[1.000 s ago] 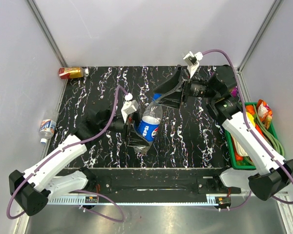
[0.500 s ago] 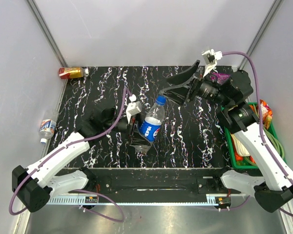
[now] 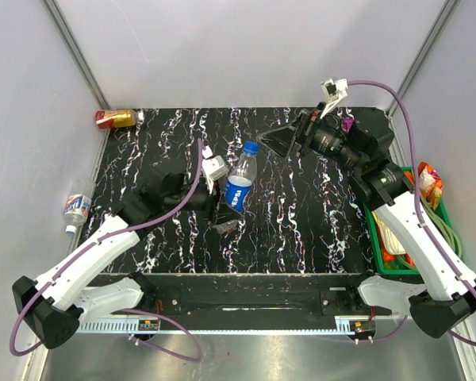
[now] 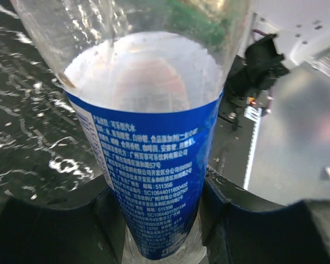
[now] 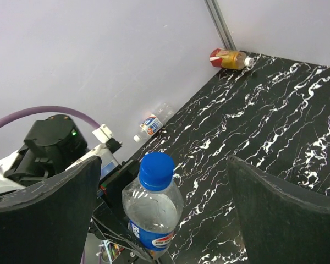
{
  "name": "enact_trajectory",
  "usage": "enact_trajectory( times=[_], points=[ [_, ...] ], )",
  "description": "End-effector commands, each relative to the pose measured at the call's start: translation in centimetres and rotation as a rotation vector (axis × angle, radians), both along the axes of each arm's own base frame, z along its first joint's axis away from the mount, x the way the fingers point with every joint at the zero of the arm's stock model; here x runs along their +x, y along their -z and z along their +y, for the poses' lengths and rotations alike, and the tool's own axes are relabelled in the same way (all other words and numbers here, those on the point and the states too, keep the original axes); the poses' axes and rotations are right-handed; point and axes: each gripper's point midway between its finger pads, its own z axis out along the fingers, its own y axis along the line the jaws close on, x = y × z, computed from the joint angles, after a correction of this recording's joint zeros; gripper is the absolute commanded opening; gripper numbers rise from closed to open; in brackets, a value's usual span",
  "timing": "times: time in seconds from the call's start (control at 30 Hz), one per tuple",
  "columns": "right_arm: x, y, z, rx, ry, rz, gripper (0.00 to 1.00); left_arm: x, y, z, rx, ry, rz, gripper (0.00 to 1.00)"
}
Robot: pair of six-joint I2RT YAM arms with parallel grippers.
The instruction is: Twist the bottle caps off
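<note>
The Pepsi bottle (image 3: 239, 184) is clear with a blue label and stands tilted over the black mat. Its dark blue cap (image 3: 251, 148) is on its neck. My left gripper (image 3: 220, 208) is shut on the bottle's lower body; in the left wrist view the label (image 4: 148, 176) fills the gap between the fingers (image 4: 38, 231). My right gripper (image 3: 285, 141) is open and empty, to the right of the cap and apart from it. In the right wrist view the blue cap (image 5: 157, 170) sits between the spread fingers (image 5: 49, 214). The second bottle (image 3: 78, 206) lies left of the mat with its white cap (image 3: 70, 230) on.
A red-and-gold bottle (image 3: 115, 118) lies at the mat's back left corner. A green basket (image 3: 411, 171) with packets stands at the right edge. White walls close in the back and sides.
My right gripper has drawn back from the blue cap toward the back right. My left gripper has moved the Pepsi bottle down and sideways; the cap stays on.
</note>
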Motion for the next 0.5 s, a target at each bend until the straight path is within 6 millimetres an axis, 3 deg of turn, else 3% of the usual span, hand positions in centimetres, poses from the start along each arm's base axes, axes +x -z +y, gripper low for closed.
enact_trajectory(
  times=[0.0, 0.2, 0.33, 0.47],
  points=[
    [0.5, -1.5, 0.0, 0.027, 0.028, 0.009, 1.0, 3.2, -1.5, 2.4, 0.068, -0.227, -0.141, 0.0],
    [1.9, -0.4, -0.3, 0.031, 0.091, 0.074, 0.99, 6.4, 0.0, 5.9, 0.287, -0.555, -0.234, 0.0],
    [2.7, 0.3, -0.3, 0.039, 0.12, 0.112, 1.0, 6.9, 0.2, 7.7, 0.427, -0.715, -0.313, 0.0],
    [3.0, 0.9, 0.4, 0.038, 0.097, 0.144, 1.0, 7.2, -0.9, 9.2, 0.474, -0.846, -0.383, 0.0]
  ],
)
